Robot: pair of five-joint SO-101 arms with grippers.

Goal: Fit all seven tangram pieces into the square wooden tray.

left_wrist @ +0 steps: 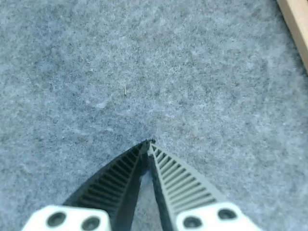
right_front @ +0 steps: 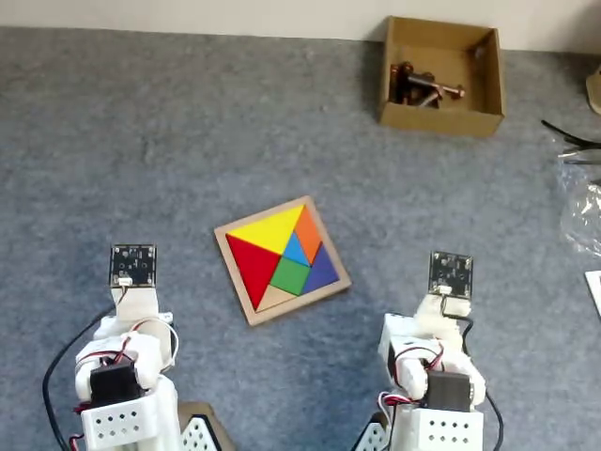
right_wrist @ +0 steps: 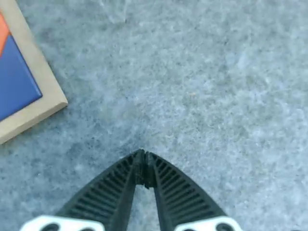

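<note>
Built as two white plastic arms, the left arm [right_front: 127, 376] and the right arm [right_front: 434, 376], each with a black servo block sunk into its shell. Carries a square black circuit board dotted with small pale parts at each wrist: the left wrist board [right_front: 132, 266] and the right wrist board [right_front: 451, 272]. Stands on white bases [right_front: 122, 425] pierced with rows of round holes. Trails thin red, black and white wires around the joints, plus a black cable [right_front: 56, 376] looping off the left arm. Ends in the left gripper [left_wrist: 149, 142], with one black ribbed finger [left_wrist: 113, 185] and one grey-green ribbed finger [left_wrist: 183, 183], both tapering to points from white mounts with dark round holes. Ends likewise in the right gripper [right_wrist: 142, 154], with black ribbed fingers [right_wrist: 110, 192].
</note>
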